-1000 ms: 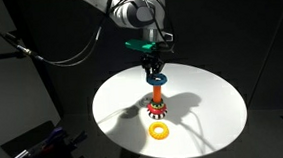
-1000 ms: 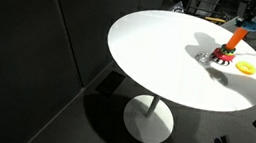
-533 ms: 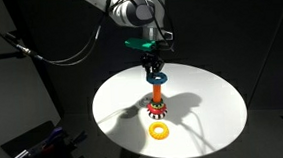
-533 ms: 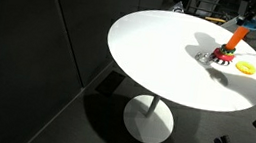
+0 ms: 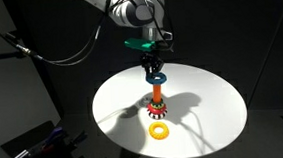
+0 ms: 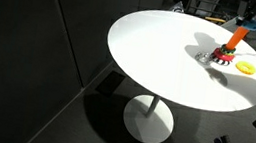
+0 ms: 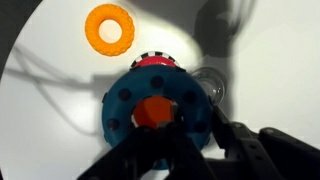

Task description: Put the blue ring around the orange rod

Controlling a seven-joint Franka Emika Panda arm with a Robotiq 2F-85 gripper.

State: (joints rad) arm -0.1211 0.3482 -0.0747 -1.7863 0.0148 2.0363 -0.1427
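Note:
The blue ring is held flat in my gripper, right above the top of the orange rod. The rod stands upright on its round red, green and white base on the white round table. In the wrist view the blue ring fills the middle, and the orange rod tip shows through its centre hole. My gripper fingers are dark and shut on the ring's near edge. In an exterior view the rod shows at the far right.
A yellow-orange ring lies flat on the table in front of the base; it also shows in the wrist view and an exterior view. The surroundings are dark. A small clear object lies beside the base.

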